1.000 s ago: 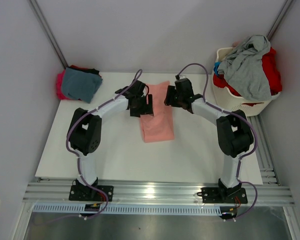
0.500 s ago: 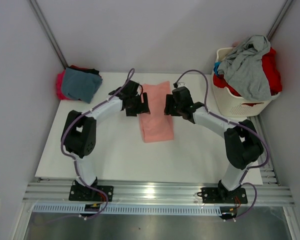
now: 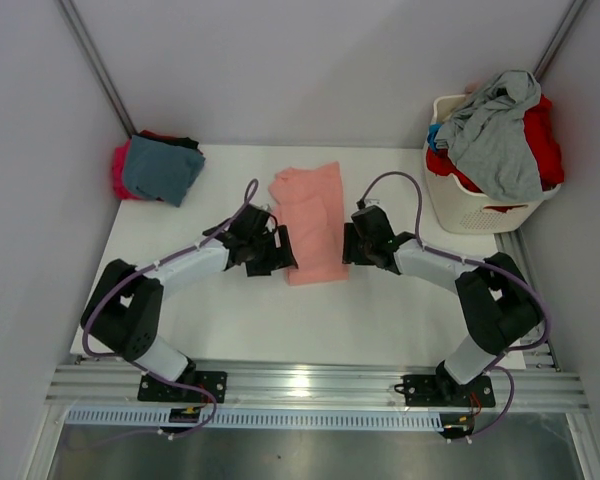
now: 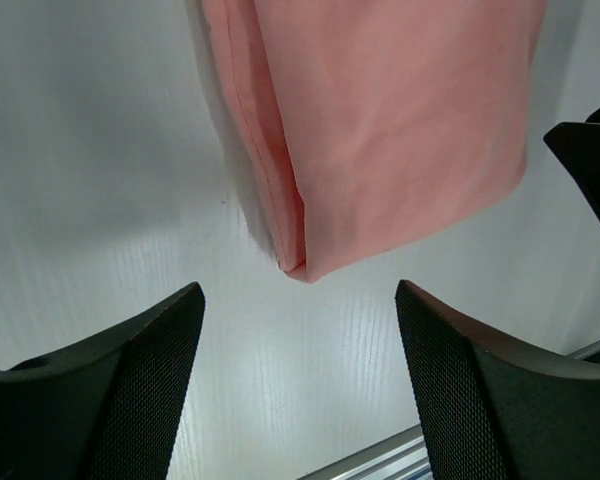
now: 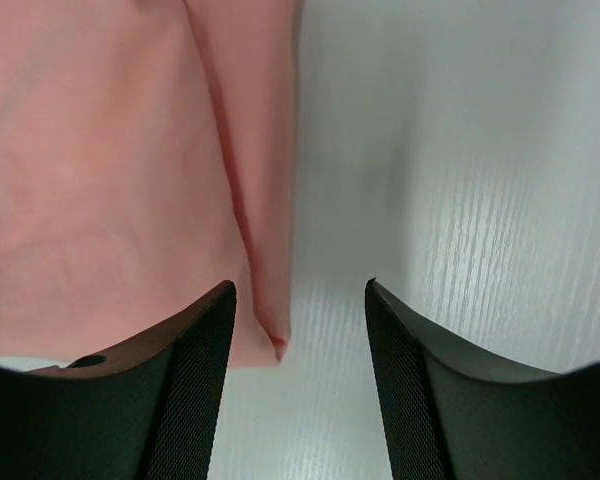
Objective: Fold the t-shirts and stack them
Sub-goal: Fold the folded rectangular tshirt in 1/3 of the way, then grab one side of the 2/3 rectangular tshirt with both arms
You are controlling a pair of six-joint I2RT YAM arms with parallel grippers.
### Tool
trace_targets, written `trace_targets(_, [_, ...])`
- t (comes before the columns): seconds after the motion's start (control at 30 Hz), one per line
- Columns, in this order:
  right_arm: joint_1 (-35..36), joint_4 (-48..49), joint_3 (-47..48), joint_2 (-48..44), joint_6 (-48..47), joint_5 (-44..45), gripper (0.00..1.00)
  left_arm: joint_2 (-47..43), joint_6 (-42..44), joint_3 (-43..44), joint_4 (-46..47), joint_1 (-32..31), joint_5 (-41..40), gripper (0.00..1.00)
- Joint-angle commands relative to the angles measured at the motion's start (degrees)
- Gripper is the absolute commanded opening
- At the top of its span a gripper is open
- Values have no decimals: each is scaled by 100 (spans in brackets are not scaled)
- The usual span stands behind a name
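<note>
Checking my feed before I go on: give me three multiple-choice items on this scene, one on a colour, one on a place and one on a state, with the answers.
1. What colour is the shirt draped over the basket?
A. yellow
B. grey
C. green

2. Where is the teal-topped pile?
A. in the basket
B. between the arm bases
C. at the far-left corner of the table

3. How are the left gripper and the right gripper set?
A. both open, one at each near corner of the pink shirt
B. both shut on it
C. one open, one shut

Answers:
1 B, the cloth on top of the heap is grey.
2 C, the pile sits by the far-left corner in the top view.
3 A, each wrist view shows a wide gap with a shirt corner just ahead and nothing gripped.
</note>
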Motion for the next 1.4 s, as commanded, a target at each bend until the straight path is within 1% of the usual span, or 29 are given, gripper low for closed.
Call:
trace_targets(0.0, [52,325,-224,-178,188,-25,58,161,-406,-161,589,-219,264,81])
trace_targets(0.17, [78,448,-356,-134,285,-271,56,425,-599,-240,993,-385,519,80])
trace_targets(0.63, [297,782,-954,-301,794,-728,53,900,-837,-205,1380,-667,704,80])
trace_targets(0.73, [368,852,-1033,-292,856,-719,45,970,-846,-179,1415,-694,730,79])
trace_targets(0.77, [412,852,-1042,-266,865,-719,38,988,-837,-188,1424,-711,730,79])
trace_targets(0.87, [473,870,-1060,-231,874,-737,22,1041,-846,-196,1494,-737,809,76])
trace_targets(0.9, [491,879,-1068,-222,874,-728,14,1041,-837,-196,1503,-738,827,74])
trace_targets(0.93, [508,879,-1086,-230,865,-728,10,1067,-828,-205,1521,-755,853,73])
trace_targets(0.97, [526,888,-1086,-239,848,-737,1,1085,-819,-197,1512,-755,862,72])
trace_targets(1.0, [535,870,-1095,-257,839,-728,0,1093,-802,-214,1521,-764,871,68])
trace_targets(1.1, [561,835,-1112,-336,804,-702,0,1050,-776,-293,1565,-782,880,62])
trace_targets(1.13, [570,809,-1130,-371,795,-676,0,1041,-767,-302,1582,-790,906,58])
trace_targets(1.17, [588,791,-1130,-389,777,-658,0,1015,-749,-311,1574,-799,941,51])
trace_targets(1.2, [623,721,-1130,-441,760,-641,0,997,-723,-311,1548,-799,959,37])
trace_targets(1.27, [658,642,-1139,-547,716,-562,0,936,-688,-319,1408,-825,977,21])
trace_targets(1.3, [675,546,-1147,-599,707,-526,0,901,-644,-337,1337,-843,950,5])
trace_targets(1.33, [710,501,-1165,-704,689,-491,0,865,-617,-328,1267,-878,924,1])
trace_targets(1.37, [728,466,-1200,-766,681,-474,0,778,-600,-363,1188,-913,898,1])
